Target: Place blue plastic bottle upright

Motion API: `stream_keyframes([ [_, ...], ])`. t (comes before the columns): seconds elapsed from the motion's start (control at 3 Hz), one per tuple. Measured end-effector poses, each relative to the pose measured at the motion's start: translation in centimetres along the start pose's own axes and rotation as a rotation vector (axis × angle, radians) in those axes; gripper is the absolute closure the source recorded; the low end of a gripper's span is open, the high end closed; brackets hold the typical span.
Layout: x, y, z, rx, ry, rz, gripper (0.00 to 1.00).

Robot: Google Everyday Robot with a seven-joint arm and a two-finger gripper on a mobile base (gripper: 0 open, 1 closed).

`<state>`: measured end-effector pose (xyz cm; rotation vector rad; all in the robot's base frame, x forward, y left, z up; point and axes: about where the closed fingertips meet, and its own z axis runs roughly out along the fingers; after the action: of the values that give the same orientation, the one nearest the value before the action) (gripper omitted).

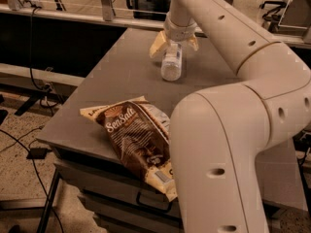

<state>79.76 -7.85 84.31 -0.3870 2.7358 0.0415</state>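
The blue plastic bottle (171,63), small, clear and ribbed, lies on its side on the grey table (121,76), with one end facing the camera. My gripper (175,44) is right over its far end. Its cream fingers (157,44) are spread apart, one on each side of the bottle and wider than it. The bottle's cap end is hidden under the gripper.
A brown snack bag (138,140) lies at the table's near edge and overhangs it. My large white arm (228,130) fills the right side and hides that part of the table. A dark rail and cables are at the left beyond the table.
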Motion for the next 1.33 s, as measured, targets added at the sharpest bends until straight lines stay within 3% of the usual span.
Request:
stream_keyframes([
  [0.67,0.9,1.3,-0.1,-0.100,-0.002,-0.220,0.62],
  [1.0,0.7,1.9,-2.3,-0.114,-0.055,-0.377,0.84],
  [1.33,0.6,2.6,-7.2,-0.137,-0.184,-0.559,1.00],
])
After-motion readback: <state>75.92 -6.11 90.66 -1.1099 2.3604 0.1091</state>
